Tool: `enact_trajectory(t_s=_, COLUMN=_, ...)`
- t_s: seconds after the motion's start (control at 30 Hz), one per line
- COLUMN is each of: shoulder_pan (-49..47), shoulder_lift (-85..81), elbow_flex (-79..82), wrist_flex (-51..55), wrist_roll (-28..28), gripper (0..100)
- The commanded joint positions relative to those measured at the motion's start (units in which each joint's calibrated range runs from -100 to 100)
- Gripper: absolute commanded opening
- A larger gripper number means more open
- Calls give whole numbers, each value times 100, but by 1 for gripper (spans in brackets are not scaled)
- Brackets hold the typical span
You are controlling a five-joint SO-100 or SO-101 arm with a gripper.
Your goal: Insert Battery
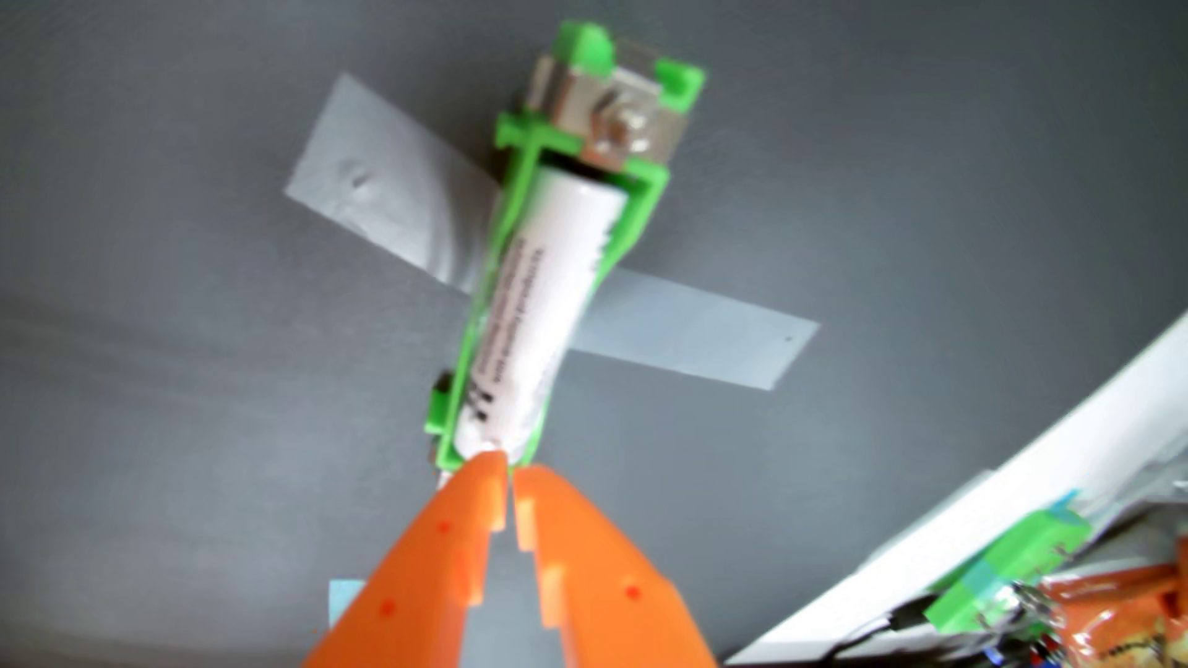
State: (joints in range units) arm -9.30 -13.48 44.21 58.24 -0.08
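Orange plastic makes up the gripper, whose two fingers rise from the bottom edge of the wrist view with only a thin slit between their tips. They are nearly closed and hold nothing; the left tip touches or sits just beside the near end of the battery.

One battery shows: a white cylinder with a line of dark print along its side. It lies lengthwise in one green holder, cradled between the holder's two side rails, its far end close to the metal contact plate with a bolt on it at the holder's top. Whether the battery is pressed fully down I cannot tell.

One strip of grey tape crosses under the holder, its two ends sticking out left and right on the grey table.

At the lower right runs one white board, and beside it sits a second green printed part with a patch of teal tape on it, next to blurred orange packaging.
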Motion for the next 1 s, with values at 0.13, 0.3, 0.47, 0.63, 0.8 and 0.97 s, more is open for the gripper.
enact_trajectory(t_s=0.13, shoulder_pan=-15, shoulder_lift=-1074, elbow_flex=194, wrist_flex=52, wrist_roll=-8, gripper=2)
enact_trajectory(t_s=0.3, shoulder_pan=9, shoulder_lift=-1708, elbow_flex=761, wrist_flex=399, wrist_roll=-8, gripper=2)
enact_trajectory(t_s=0.47, shoulder_pan=104, shoulder_lift=-2375, elbow_flex=959, wrist_flex=984, wrist_roll=-13, gripper=2)
enact_trajectory(t_s=0.63, shoulder_pan=269, shoulder_lift=-3200, elbow_flex=1193, wrist_flex=1551, wrist_roll=-18, gripper=2)
enact_trajectory(t_s=0.8, shoulder_pan=1107, shoulder_lift=-3959, elbow_flex=2085, wrist_flex=992, wrist_roll=33, gripper=1)
enact_trajectory(t_s=0.97, shoulder_pan=1438, shoulder_lift=-4501, elbow_flex=3075, wrist_flex=348, wrist_roll=131, gripper=1)
